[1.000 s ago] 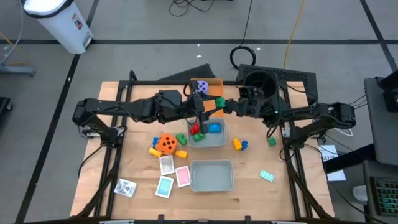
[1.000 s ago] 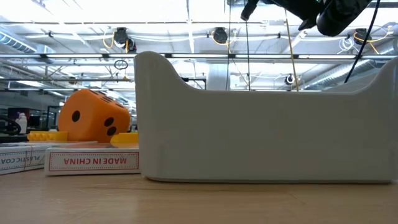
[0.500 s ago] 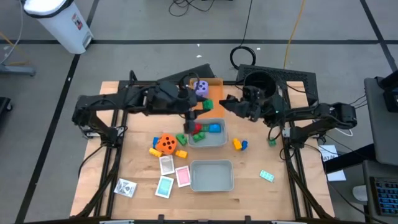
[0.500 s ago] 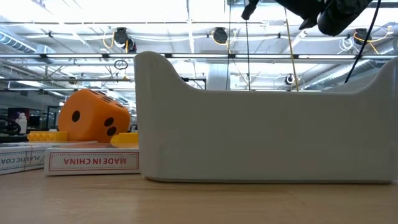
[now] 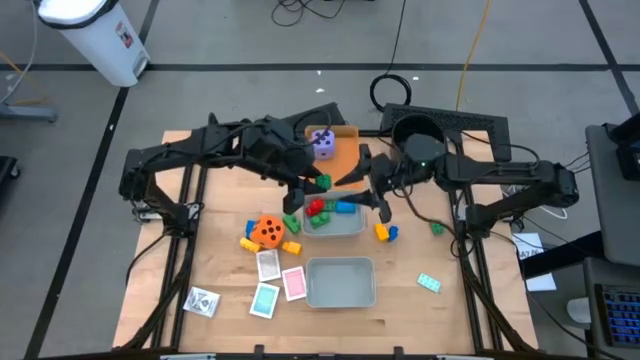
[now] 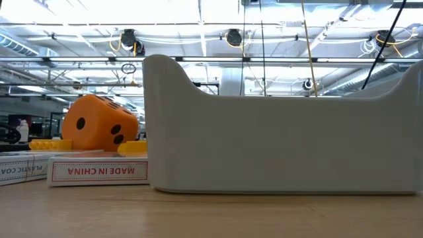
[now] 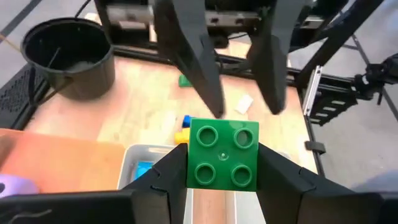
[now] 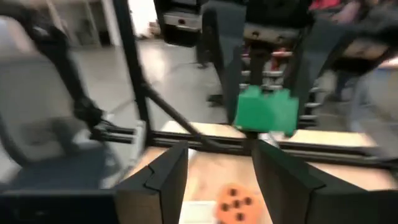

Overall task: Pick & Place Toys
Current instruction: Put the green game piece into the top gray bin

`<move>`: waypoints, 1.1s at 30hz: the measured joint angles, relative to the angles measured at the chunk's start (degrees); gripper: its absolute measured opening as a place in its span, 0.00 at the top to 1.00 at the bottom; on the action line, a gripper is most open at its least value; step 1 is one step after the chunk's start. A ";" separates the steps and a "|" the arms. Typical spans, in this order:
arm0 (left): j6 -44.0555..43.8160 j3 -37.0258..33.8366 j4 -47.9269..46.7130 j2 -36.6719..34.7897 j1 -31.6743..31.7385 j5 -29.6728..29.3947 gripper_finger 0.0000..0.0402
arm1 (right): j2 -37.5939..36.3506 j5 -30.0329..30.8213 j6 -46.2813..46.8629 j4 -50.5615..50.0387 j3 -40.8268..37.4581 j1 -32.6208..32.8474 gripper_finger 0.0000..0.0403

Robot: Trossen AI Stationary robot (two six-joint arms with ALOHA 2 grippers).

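From above, the left gripper (image 5: 318,184) holds a green brick (image 5: 323,183) over the far edge of the grey tray (image 5: 357,224), the right gripper (image 5: 383,212) hanging just beside that tray. The left wrist view shows its fingers (image 7: 163,177) clamped on the green brick's sides. In the right wrist view the right gripper's fingers (image 8: 163,177) stand apart around nothing

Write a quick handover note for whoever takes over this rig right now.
Left claw: shut on the green brick, above the far grey tray.
Right claw: open, empty, beside that tray.
Done: red and blue bricks, plus two other green ones, sit in the far tray.
Left: orange die, yellow bricks and cards lie on the table; purple die sits on the orange tray; near grey tray looks empty.
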 joint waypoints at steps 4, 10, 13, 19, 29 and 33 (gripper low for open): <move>-0.19 0.02 -0.95 0.27 0.16 0.46 0.64 | 0.00 6.24 -2.48 -0.66 1.44 0.14 0.57; 0.20 0.02 -0.69 1.74 0.36 1.72 0.64 | 0.86 9.35 -1.70 -0.40 1.61 -0.30 0.54; 0.48 -0.02 -0.68 3.46 0.50 3.29 0.62 | 1.68 9.37 0.27 -0.67 1.59 -0.30 0.52; 0.80 -0.02 -0.50 5.76 0.95 4.01 0.64 | 2.39 9.36 2.84 -0.22 1.59 -0.21 0.43; -0.19 -0.02 -0.77 5.88 3.51 7.00 0.64 | 2.33 9.15 3.13 -6.53 1.61 -0.21 0.31; -0.17 -0.02 -0.65 5.88 3.79 8.31 0.64 | 2.31 9.15 3.06 -6.37 1.61 -0.21 0.31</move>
